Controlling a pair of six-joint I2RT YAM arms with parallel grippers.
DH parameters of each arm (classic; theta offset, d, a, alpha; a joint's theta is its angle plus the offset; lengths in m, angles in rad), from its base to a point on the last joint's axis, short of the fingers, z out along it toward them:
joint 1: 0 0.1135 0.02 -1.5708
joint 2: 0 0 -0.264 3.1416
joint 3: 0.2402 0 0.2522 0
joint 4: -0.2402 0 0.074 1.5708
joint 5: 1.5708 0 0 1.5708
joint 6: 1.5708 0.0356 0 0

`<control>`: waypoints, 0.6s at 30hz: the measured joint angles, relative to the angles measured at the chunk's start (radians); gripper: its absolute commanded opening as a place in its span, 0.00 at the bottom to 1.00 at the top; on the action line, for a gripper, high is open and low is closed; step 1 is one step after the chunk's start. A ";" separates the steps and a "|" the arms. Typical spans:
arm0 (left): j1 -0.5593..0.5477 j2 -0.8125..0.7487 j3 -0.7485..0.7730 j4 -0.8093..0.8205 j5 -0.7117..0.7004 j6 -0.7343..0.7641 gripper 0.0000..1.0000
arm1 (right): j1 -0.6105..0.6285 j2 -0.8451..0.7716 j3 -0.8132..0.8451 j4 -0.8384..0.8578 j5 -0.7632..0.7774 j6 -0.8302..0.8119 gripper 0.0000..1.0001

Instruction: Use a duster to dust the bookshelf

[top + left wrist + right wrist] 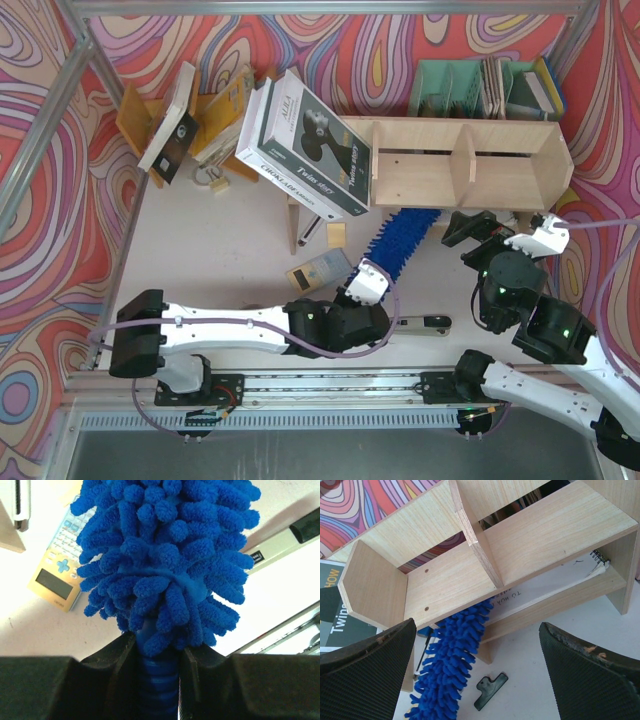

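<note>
My left gripper is clenched on the ribbed blue handle of the duster. Its shaggy noodle head runs straight ahead of those fingers, with the tip under the flat plywood bookshelf. My right gripper is spread wide, with the shelf just ahead of its textured black pads.

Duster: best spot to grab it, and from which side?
The duster's slim handle at its near end, from the arms' side, in line: the head is soft strands, tip under the bookshelf. Left claw grips there.
</note>
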 measured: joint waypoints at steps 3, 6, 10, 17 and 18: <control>0.001 -0.021 -0.015 -0.013 -0.018 -0.024 0.00 | 0.000 0.000 0.000 0.000 0.000 0.000 0.99; 0.004 -0.021 -0.015 -0.016 -0.011 -0.036 0.00 | 0.000 0.000 0.000 0.000 0.000 0.000 0.99; 0.031 0.000 0.005 -0.031 0.042 -0.040 0.00 | 0.000 0.001 0.000 0.000 0.000 0.000 0.99; 0.090 0.104 0.044 -0.037 0.159 -0.051 0.00 | 0.000 0.004 0.000 0.001 0.000 -0.005 0.99; 0.092 0.109 0.044 -0.037 0.165 -0.050 0.00 | 0.000 0.004 0.000 0.001 0.000 -0.005 0.99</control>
